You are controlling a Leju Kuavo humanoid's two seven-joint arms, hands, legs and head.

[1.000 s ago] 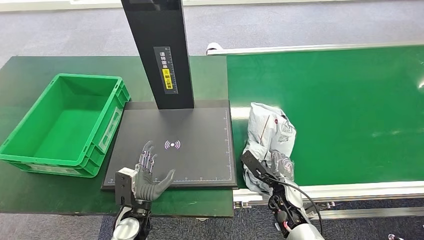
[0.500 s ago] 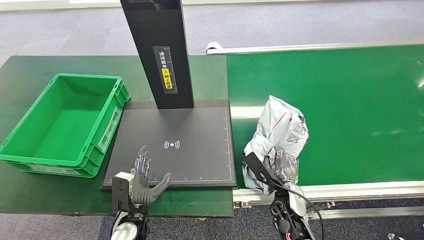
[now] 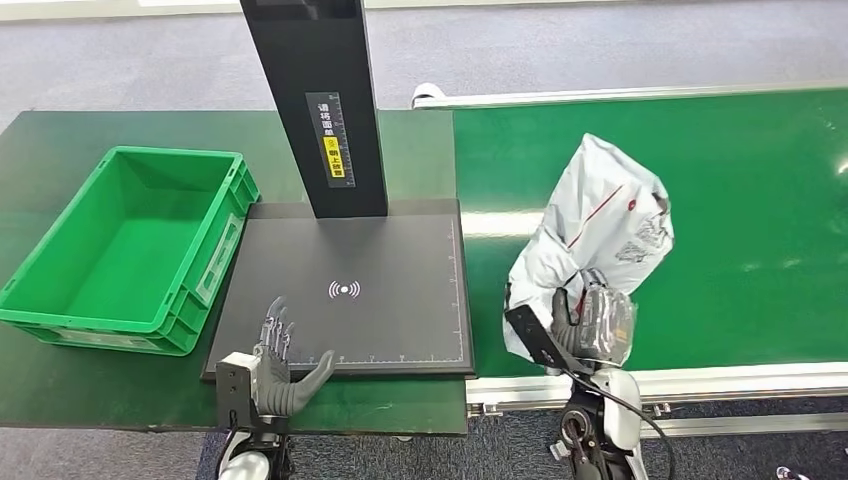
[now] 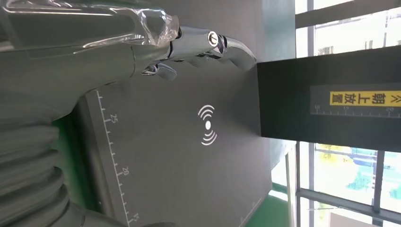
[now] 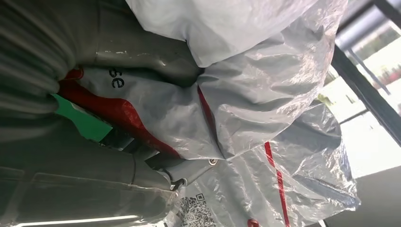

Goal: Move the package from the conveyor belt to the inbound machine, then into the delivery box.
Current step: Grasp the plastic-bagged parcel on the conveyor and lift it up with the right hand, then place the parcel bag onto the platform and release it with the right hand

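The package [image 3: 600, 225] is a crumpled white and grey plastic mail bag with red lines and a printed code. My right hand [image 3: 590, 320] grips its lower end and holds it lifted above the near edge of the green conveyor belt [image 3: 720, 190]. The right wrist view has the bag [image 5: 265, 104] close up, pressed against my hand. The inbound machine is a black scanning plate [image 3: 380, 260] with a white signal mark [image 3: 345, 290] and a black post [image 3: 320, 100]. My left hand [image 3: 280, 355] is open, fingers spread, over the plate's near left corner. The green delivery box [image 3: 130, 245] stands empty at the left.
The machine and box stand on a dark green table [image 3: 60, 130]. A silver rail [image 3: 700, 382] runs along the belt's near edge. Grey floor lies beyond the table. In the left wrist view the plate's ruler marks [image 4: 113, 156] and the post's yellow label [image 4: 359, 98] show.
My right hand has raised the package off the belt and carried it up and to the right. The left hand has drawn back slightly toward the plate's near edge.
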